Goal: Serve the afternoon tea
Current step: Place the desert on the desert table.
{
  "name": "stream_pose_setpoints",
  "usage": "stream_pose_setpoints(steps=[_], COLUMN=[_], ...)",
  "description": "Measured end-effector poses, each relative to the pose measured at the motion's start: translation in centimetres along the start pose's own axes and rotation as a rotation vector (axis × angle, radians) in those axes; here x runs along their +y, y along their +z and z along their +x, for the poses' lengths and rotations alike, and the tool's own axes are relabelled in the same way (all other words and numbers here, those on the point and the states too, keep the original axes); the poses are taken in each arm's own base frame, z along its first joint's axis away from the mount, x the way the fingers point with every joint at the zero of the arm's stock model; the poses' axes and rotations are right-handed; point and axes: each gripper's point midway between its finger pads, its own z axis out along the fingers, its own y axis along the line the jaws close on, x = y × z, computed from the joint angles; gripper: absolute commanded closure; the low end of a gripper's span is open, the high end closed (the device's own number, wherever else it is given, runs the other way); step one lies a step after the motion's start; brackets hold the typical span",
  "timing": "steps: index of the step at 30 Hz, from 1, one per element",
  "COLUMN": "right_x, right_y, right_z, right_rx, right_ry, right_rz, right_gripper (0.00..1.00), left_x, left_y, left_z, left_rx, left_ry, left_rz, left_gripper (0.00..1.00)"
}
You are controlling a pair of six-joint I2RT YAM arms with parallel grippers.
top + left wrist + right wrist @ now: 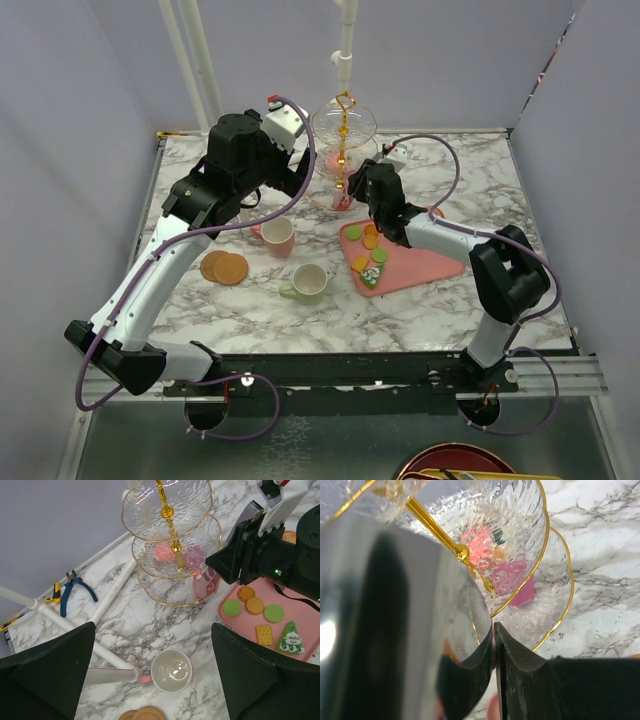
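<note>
Three-tier glass stand (345,140), gold stem: far centre of the marble worktop (450,310). The red and pink sweets (164,550) on its tiers are blurred by rippled glass.
Right hand (494,645): at the lowest tier, fingers nearly together. Its blurred near finger blocks half its view, so what it grips cannot be told.
Left hand (153,625): fingers wide apart, empty, left of the stand.
Pink mug (277,237), pale-green mug (308,283), two coasters (224,267): near-left.
Lavender walls (60,120).

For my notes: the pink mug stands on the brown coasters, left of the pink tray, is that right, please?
Not quite: the top view shows the pink mug on the table beside the brown coasters, left of the pink tray.
</note>
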Motion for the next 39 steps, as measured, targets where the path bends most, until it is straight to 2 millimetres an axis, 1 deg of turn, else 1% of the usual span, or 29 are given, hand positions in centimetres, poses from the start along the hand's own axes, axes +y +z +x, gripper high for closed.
stream_pose_setpoints(steps=[3,8,13,18,23,30,36,39], right_x=[-0.4,-0.8,-2.2,-3.6,-4.5,-4.3,-2.5,-1.9], right_y=[0.5,0.6,-0.3,-1.7,-2.3,-2.3,-1.9,-1.7], right_z=[1.1,0.7,0.9,0.2,-0.4,-0.9,-3.1,-3.8], right_rx=[0.017,-0.009,-0.024,-0.047,-0.059,-0.066,-0.105,-0.116], right_ry=[0.002,0.01,0.004,-0.021,-0.037,-0.041,-0.006,0.007], right_rz=[0.015,0.032,0.065,0.097,0.115,0.113,0.083,0.071], right_gripper=[0.71,0.71,0.71,0.71,0.72,0.71,0.71,0.71], left_x=[0.0,0.1,0.1,0.1,0.1,0.1,0.1,0.1], left_y=[-0.1,-0.1,-0.1,-0.1,-0.1,-0.1,-0.2,-0.3], left_z=[-0.1,-0.1,0.0,0.0,0.0,0.0,-0.1,-0.1], left_rx=[-0.002,-0.003,-0.002,-0.002,-0.002,-0.002,-0.003,-0.007], left_ry=[0.003,0.008,0.009,0.01,0.01,0.009,0.01,0.01], left_rz=[0.0,-0.001,0.0,0.0,0.0,0.0,-0.001,-0.002], left_gripper=[0.01,0.01,0.01,0.01,0.01,0.01,0.01,0.01])
